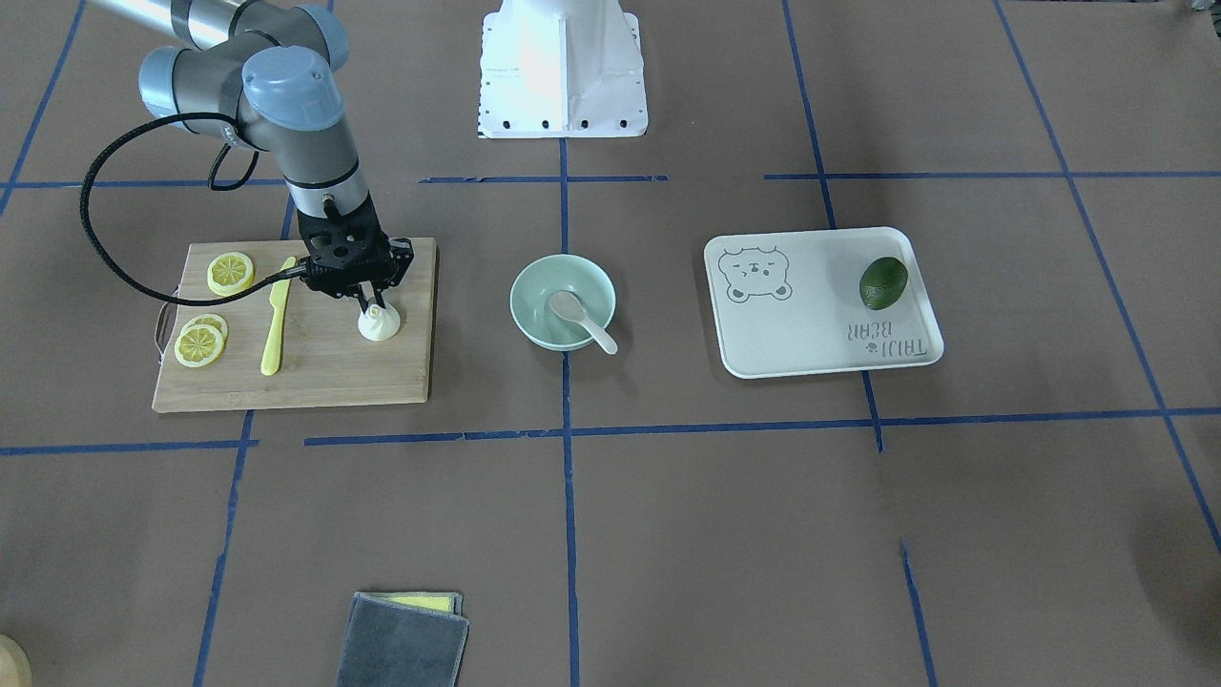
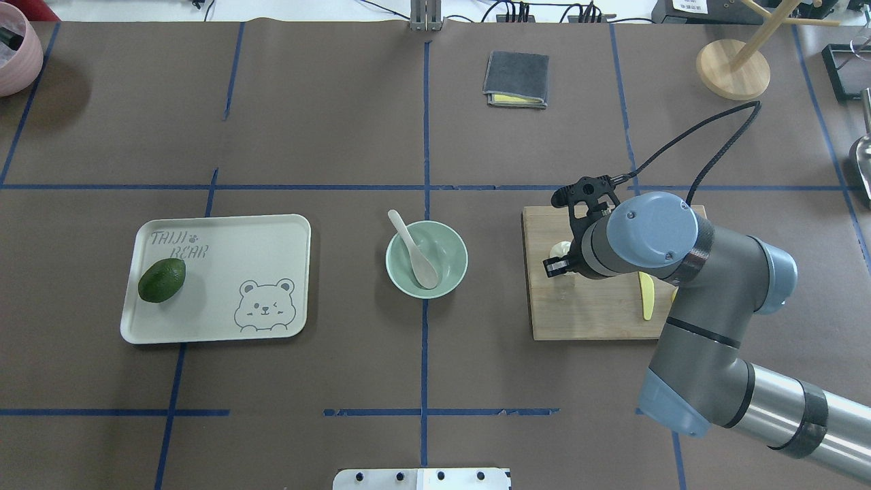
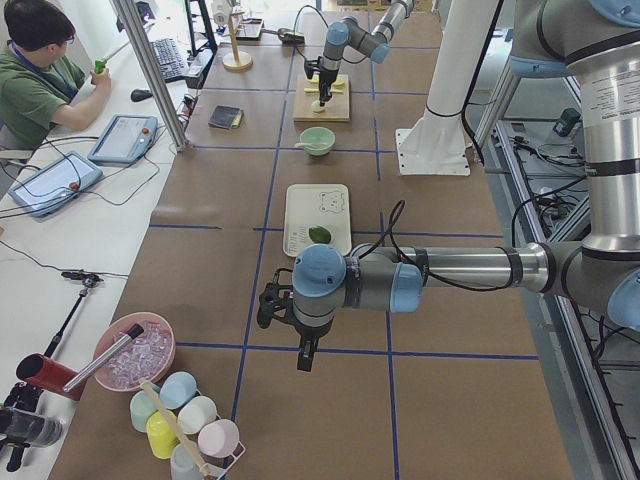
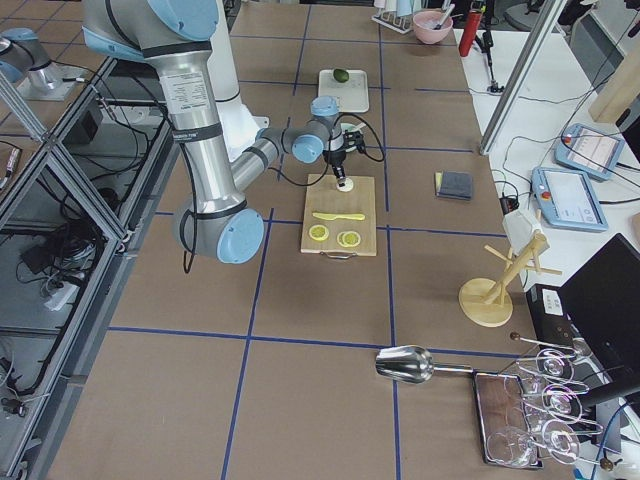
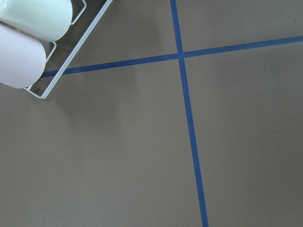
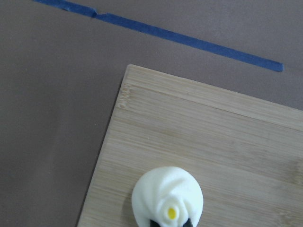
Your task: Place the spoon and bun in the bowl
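Starting at my far left, the left fingers (image 3: 302, 356) hang over bare brown counter (image 2: 340, 136) near a rack of pastel cups (image 3: 185, 420). I only catch them from the side camera, and their own wrist view shows just paper and blue tape, so I cannot tell whether they are spread or pressed together. Moving in, a pale tray (image 2: 224, 320) with a bear drawing carries a dark green fruit (image 2: 162, 280) at its left end. At the middle of the counter sits the mint bowl (image 2: 452, 241), and the cream spoon (image 2: 415, 255) already lies in it, scoop down inside and handle leaning up over the far-left rim. To the right of that is the wooden cutting board (image 2: 585, 320). The bun (image 1: 379, 324) sits on it near the edge closest to the bowl, resting on the wood. The right fingers (image 1: 366, 300) come straight down on it and pinch its pleated top, one dark tip on each side of the little yellow point (the wrist camera shows this best). Further right on the board lie a yellow knife (image 1: 277, 315) and the lemon slices (image 1: 231, 272).
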Available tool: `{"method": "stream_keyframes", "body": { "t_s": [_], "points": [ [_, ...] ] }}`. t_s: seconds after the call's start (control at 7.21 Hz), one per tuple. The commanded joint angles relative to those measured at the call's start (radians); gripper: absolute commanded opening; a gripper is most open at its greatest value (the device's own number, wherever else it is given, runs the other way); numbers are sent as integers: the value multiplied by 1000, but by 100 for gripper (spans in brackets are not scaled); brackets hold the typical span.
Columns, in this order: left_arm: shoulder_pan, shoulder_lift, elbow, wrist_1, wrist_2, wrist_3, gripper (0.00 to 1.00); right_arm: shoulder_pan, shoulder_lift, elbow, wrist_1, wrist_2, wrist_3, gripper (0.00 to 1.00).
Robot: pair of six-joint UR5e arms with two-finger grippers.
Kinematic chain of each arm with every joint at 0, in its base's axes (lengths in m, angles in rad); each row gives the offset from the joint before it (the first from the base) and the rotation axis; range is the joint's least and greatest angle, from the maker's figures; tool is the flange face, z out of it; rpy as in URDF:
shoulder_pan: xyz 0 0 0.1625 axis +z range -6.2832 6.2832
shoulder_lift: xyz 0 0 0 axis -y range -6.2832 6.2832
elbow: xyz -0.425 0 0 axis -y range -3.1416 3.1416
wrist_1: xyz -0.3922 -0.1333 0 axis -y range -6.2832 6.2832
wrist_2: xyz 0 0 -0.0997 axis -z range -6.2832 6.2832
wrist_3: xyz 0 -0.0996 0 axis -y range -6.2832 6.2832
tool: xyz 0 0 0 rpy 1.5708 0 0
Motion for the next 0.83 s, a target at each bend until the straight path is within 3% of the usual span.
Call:
{"method": "stream_keyframes", "body": {
  "t_s": [0.0,0.28,0.55,0.69],
  "points": [
    [0,-2,-1,-1,0,-1,100,-4,84,16,-52,1,32,0],
    [0,-2,-7,-1,-2,-1,100,-64,344,-13,-295,-12,203,0],
    [-2,-5,-15,-1,-2,-1,100,-121,520,-207,-303,-70,281,0],
    [-2,-5,-21,1,-2,-1,100,-136,521,-225,-303,-80,281,26]
  ]
}}
